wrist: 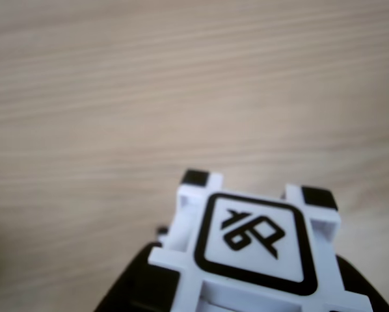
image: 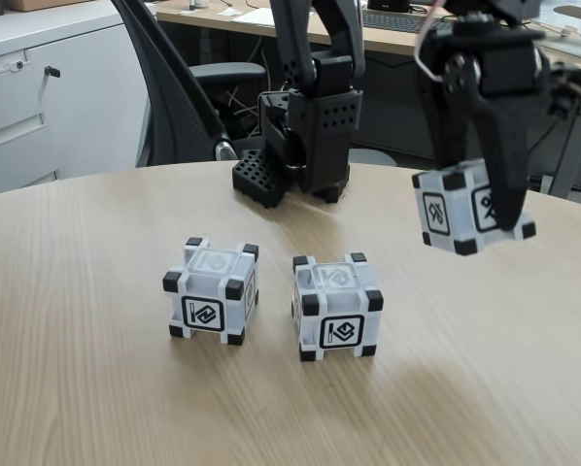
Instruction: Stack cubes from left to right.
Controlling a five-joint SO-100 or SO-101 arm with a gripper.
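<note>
Two white cubes with black corners rest side by side on the wooden table: one (image: 212, 290) at the left, one (image: 336, 306) just right of it. A third cube (image: 471, 208) hangs tilted in the air at the right, well above the tabletop, with my black gripper (image: 495, 209) shut on it from above. In the wrist view this held cube (wrist: 256, 250) sits at the bottom, its black-framed symbol facing the camera, black fingers (wrist: 139, 289) clamped at its sides, bare wood beneath it.
The arm's black base (image: 305, 146) stands at the table's far middle. The round wooden table (image: 86, 388) has open surface in front and to the right. An office chair (image: 188, 87) and a desk stand behind it.
</note>
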